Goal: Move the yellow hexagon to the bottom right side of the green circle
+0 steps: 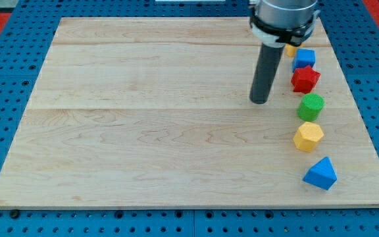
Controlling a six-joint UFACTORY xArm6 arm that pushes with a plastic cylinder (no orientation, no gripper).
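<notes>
The yellow hexagon (308,136) lies near the board's right side, just below the green circle (311,106) and close to touching it. My tip (260,101) rests on the board to the left of the green circle, about a block and a half away, and above-left of the yellow hexagon. It touches no block.
A red star-like block (305,79) sits above the green circle, with a blue block (304,58) above that. A small yellow block (290,49) shows partly behind the arm. A blue triangle (321,174) lies below the yellow hexagon near the wooden board's (143,131) bottom right corner.
</notes>
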